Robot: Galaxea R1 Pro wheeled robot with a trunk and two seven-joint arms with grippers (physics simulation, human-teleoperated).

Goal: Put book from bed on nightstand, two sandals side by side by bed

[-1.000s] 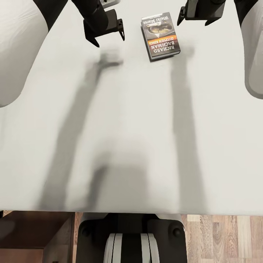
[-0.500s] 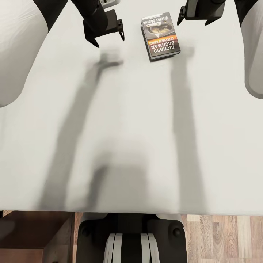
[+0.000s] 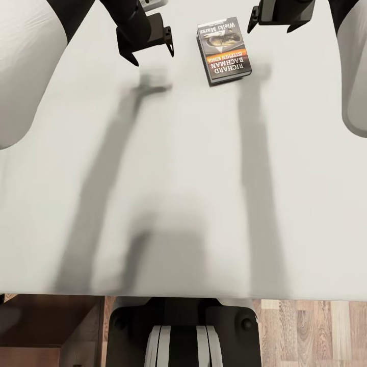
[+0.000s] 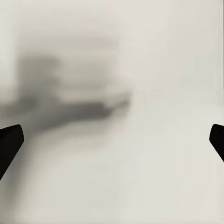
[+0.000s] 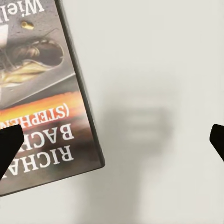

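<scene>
Nothing is judged done yet: the book (image 3: pixel 224 50) lies flat on the bed (image 3: pixel 193 168), toward its far edge, ungrasped. Left gripper (image 3: pixel 148 48) and right gripper (image 3: pixel 272 24) hover released, jaws spread.

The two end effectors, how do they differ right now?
The right end effector hangs beside the book, which shows between its fingers in the right wrist view; the left end effector hangs apart from the book, over bare bed. Both are open and empty.
</scene>
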